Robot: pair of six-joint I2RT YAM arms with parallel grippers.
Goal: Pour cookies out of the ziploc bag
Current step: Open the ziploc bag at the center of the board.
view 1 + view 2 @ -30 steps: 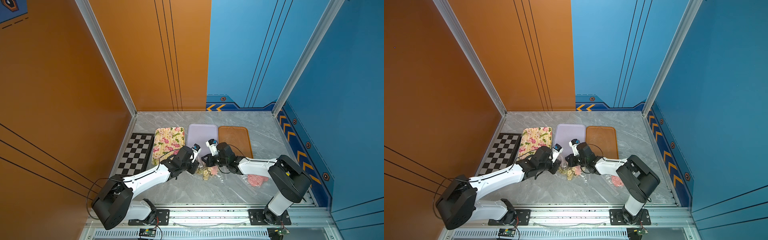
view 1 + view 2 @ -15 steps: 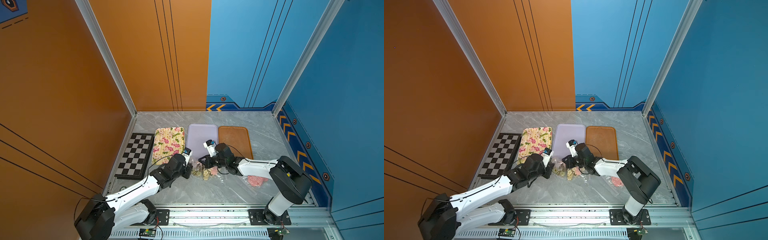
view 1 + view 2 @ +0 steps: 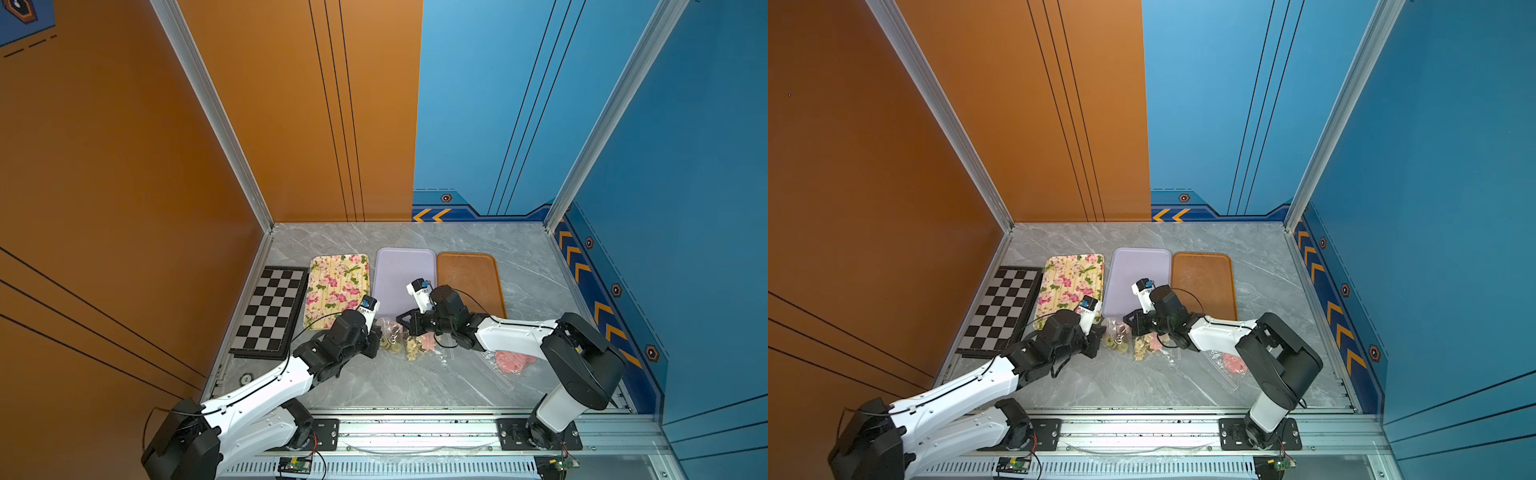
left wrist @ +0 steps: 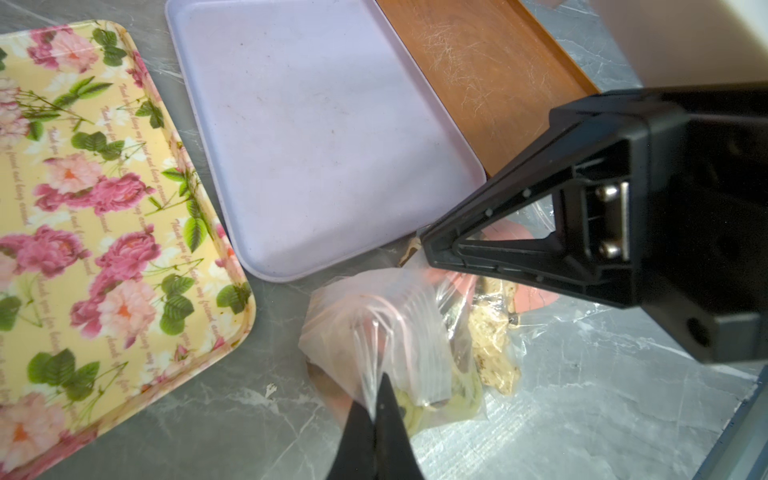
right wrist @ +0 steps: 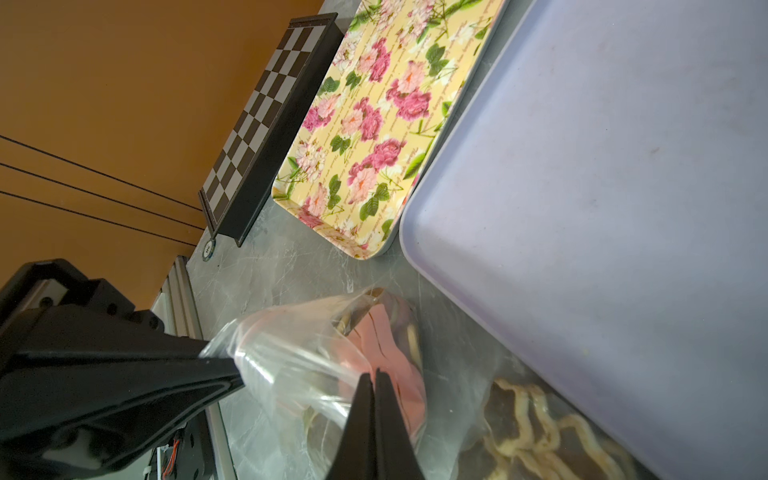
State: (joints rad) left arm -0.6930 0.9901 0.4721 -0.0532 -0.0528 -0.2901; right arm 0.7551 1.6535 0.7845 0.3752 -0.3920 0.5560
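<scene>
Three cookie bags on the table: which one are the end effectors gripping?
The bag of round cookies: left end effector and right end effector both pinch its plastic. The flower-shape bag and pink-disc bag lie ungripped.

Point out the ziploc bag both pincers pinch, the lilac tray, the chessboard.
ziploc bag [image 4: 374, 320]: left wrist view, on its stretched clear film.
lilac tray [image 3: 405, 270]: in a top view, on its bare floor.
chessboard [image 3: 270, 311]: in a top view, on its middle squares.
</scene>
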